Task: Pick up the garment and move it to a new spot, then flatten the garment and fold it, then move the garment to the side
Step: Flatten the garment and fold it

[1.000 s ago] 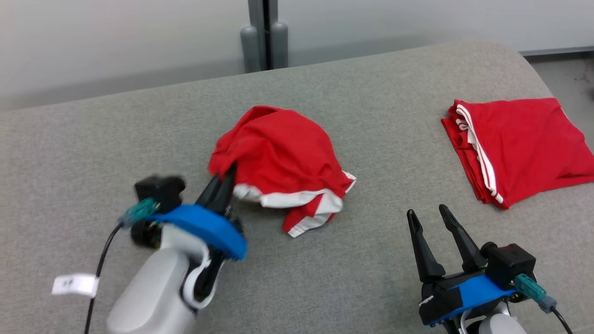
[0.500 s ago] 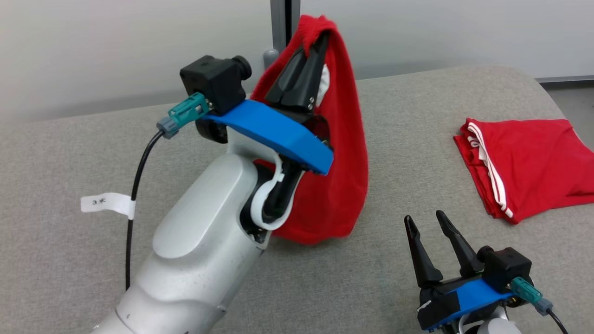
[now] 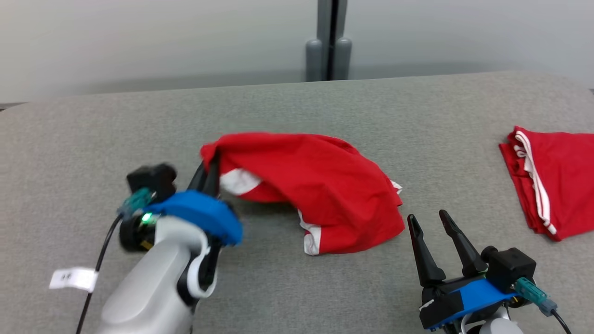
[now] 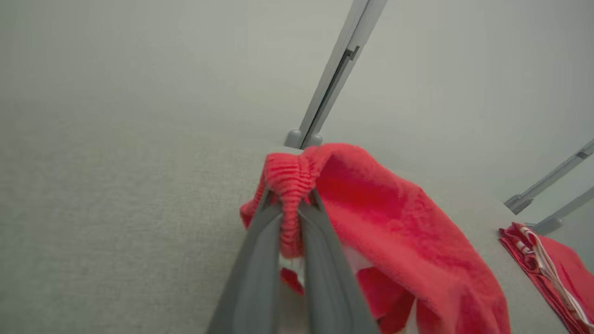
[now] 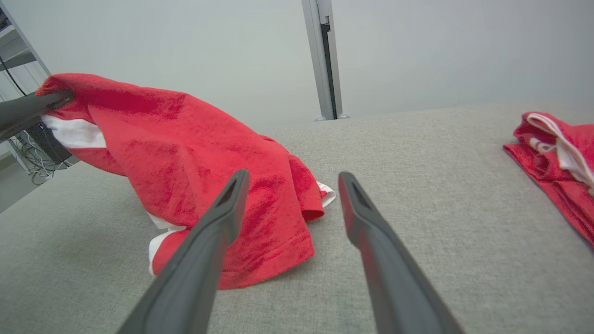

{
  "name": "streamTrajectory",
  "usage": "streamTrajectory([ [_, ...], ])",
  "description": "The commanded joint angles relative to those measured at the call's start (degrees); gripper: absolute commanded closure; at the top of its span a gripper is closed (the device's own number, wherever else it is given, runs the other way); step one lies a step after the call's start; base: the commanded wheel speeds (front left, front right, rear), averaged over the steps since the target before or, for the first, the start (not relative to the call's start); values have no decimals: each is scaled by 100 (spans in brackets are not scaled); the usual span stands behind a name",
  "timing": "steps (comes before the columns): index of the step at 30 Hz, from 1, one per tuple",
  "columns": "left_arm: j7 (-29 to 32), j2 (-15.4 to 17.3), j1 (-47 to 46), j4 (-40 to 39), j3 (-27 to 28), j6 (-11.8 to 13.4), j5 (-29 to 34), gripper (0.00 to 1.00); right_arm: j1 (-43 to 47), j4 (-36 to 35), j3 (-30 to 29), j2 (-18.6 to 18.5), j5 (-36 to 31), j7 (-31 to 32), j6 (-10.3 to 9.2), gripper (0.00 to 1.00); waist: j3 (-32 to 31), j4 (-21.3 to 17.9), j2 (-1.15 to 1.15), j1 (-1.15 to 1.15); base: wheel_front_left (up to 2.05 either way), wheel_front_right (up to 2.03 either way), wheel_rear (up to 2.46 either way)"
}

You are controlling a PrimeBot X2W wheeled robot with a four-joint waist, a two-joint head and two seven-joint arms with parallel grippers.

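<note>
A wide grey fabric-covered table (image 3: 297, 106) stretches across my head view, with a plain pale wall behind its far edge. Near the middle of the table lies the garment (image 3: 325, 185), red with white bands. One corner is lifted off the surface at my left and the rest drapes down and to my right, where its lower hem rests on the cloth. From my right wrist view the garment (image 5: 195, 139) rises like a slope towards the upper left, its white trim showing underneath and its low edge touching the table. At the far right of the table, well apart from it, sits a second red garment (image 3: 557, 176), folded flat, with white stripes along its left edge. It also shows in my right wrist view (image 5: 557, 171) and at the lower right of my left wrist view (image 4: 557, 260). My left gripper (image 3: 209, 174), on a pale forearm with a blue collar, is clamped on the raised corner of the garment. In my left wrist view the gripper (image 4: 290, 204) has its two fingers pressed together on a bunched, ribbed red fold. My right gripper (image 3: 429, 222) sits at the lower right, just beside the garment's low hem, fingers spread apart and holding nothing; its wrist view shows them (image 5: 292, 178) parted above bare table. A grey upright post (image 3: 328, 46) stands behind the table. A small white tag (image 3: 73, 279) hangs on the black cable by my left arm.
</note>
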Motion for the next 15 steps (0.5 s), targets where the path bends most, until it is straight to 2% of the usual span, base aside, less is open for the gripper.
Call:
streamTrajectory([
  [1, -38, 100, 151, 43, 45, 50, -26, 100, -8, -5, 0, -7, -30, -10, 3, 0, 37, 80, 0, 0, 0, 0, 0],
  [10, 55, 705, 878, 152, -114, 485, 249, 100, -39, -43, 36, -7, -69, 58, 3, 0, 10, 201, 0, 0, 0, 0, 0],
  [12, 57, 759, 946, 122, -161, 516, 287, 100, -15, -51, 42, -7, -74, 68, 3, 0, 12, 205, 0, 0, 0, 0, 0],
  [13, 44, 785, 965, 108, -203, 476, 326, 74, -9, -57, 44, -7, -72, 79, 3, 0, 15, 206, 0, 0, 0, 0, 0],
  [14, 10, 803, 976, 104, -240, 419, 348, 1, -6, -63, 47, -7, -72, 90, 3, 0, 19, 205, 0, 0, 0, 0, 0],
  [15, -23, 807, 990, 127, -226, 403, 337, 0, -6, -68, 48, -7, -71, 98, 3, 0, 21, 203, 0, 0, 0, 0, 0],
])
